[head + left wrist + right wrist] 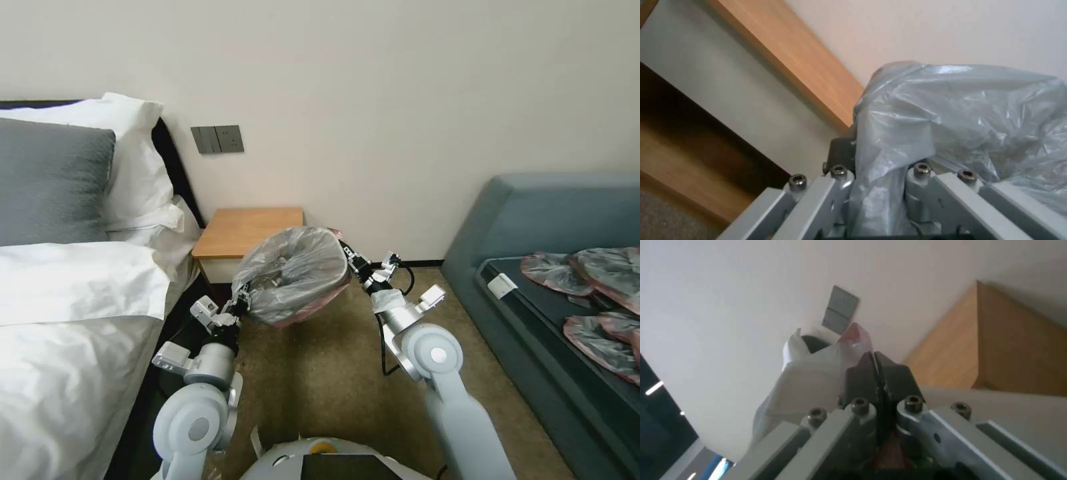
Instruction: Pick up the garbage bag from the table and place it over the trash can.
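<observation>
Bag up in the air: the crinkly translucent grey plastic garbage bag with its pink-red rim (293, 275) hangs stretched between both my grippers, just in front of the small wooden nightstand with the orange-brown top (250, 231). It hides the nightstand's front right corner from my head camera and sits clear of the tan carpet (320, 380) below. My left gripper (244, 293) has the bag's near-left edge; on the left wrist feed I see grey film (960, 110) bunched down between the metal linkages, jaws drawn together on it. My right gripper (348, 256) holds the bag's right side, close to the nightstand's right edge. On the right wrist feed the two dark fingertips (862, 378) are pressed flat together with a pink sliver of rim (855, 336) poking out past them. Inside the bag, through the plastic, I make out a pale rounded shape, but I cannot tell what it is. Well to the right of the nightstand, several similar grey-pink bags (587, 293) lie on the teal-grey sofa (547, 220).
</observation>
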Robot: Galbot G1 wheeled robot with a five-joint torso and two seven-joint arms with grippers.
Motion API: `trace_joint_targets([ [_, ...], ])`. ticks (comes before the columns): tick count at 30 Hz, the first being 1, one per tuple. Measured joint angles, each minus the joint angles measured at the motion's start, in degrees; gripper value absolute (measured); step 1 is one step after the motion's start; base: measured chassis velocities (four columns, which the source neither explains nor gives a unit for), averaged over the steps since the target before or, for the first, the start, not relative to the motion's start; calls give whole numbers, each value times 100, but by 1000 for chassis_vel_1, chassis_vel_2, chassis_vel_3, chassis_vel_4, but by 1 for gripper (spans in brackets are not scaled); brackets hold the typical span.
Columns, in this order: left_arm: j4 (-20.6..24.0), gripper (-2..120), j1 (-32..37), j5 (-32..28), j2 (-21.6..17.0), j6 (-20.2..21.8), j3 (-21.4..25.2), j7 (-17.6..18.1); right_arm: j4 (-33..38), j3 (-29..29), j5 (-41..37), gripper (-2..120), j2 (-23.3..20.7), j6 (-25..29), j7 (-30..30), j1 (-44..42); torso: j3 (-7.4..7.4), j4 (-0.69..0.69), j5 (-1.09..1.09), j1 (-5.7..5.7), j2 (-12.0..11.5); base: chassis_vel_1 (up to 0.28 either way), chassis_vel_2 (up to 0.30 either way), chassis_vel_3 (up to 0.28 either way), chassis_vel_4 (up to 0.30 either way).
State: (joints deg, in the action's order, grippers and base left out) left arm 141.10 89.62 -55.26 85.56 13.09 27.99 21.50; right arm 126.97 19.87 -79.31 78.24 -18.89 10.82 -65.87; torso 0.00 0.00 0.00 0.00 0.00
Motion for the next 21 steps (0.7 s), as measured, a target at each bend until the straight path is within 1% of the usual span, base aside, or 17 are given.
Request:
trace_joint_targets([
  [7,64,8,1,-121,-17,10,35,4,-314,44,299,0,-18,0,-183,43,0,0,0,0,0,0,0,0,0],
  [21,96,8,-21,-260,-18,-3,71,9,-505,153,737,0,-54,19,-353,-56,0,0,0,0,0,0,0,0,0],
])
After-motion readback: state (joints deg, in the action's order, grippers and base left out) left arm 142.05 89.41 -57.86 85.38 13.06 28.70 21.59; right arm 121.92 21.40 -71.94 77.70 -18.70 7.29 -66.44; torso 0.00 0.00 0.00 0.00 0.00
